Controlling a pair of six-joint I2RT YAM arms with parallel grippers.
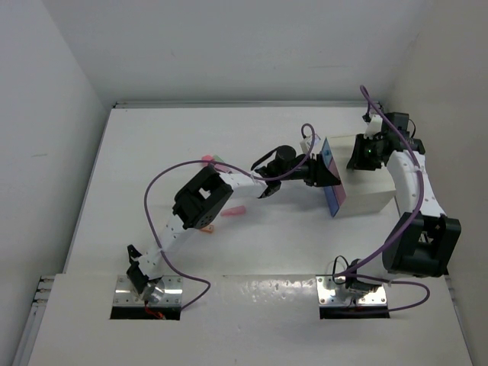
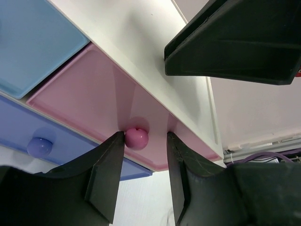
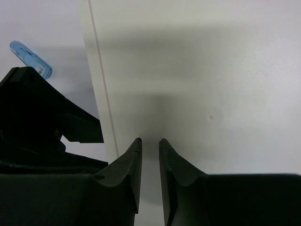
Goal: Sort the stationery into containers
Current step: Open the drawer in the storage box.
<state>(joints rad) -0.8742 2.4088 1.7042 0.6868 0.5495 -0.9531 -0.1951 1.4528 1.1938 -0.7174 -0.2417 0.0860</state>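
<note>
The pink drawer (image 2: pixel 94 94) sits closed in the white cabinet (image 1: pixel 370 191), which stands at about 3 o'clock on the tabletop (image 1: pixel 152 152). The drawer's round pink knob (image 2: pixel 136 138) lies between the fingers (image 2: pixel 106 183) of the left end effector (image 2: pixel 143 155). That end effector is parted around the knob: the finger at 9 o'clock of the knob is touching or nearly touching it, and the one at 3 o'clock stands clear of it. At 10 o'clock of the pink drawer is a light-blue drawer (image 2: pixel 33 42). At 8 o'clock is a darker blue drawer (image 2: pixel 19 125) with a blue knob (image 2: pixel 38 146).

The right end effector (image 3: pixel 149 153) points down at the cabinet's white top. Its fingertips are drawn almost together with only a thin slit between them, and nothing is in it.

The stationery lies loose on the tabletop:
- A blue piece (image 3: pixel 30 59) lies beside the cabinet, in the right wrist view.
- A pink piece (image 1: pixel 206 160) and a mint-green piece (image 1: pixel 218 163) lie side by side near the centre, at 9 o'clock of the cabinet.
- A pink-orange piece (image 1: pixel 235 211) lies at 8 o'clock of the cabinet, just beside the left arm.
</note>
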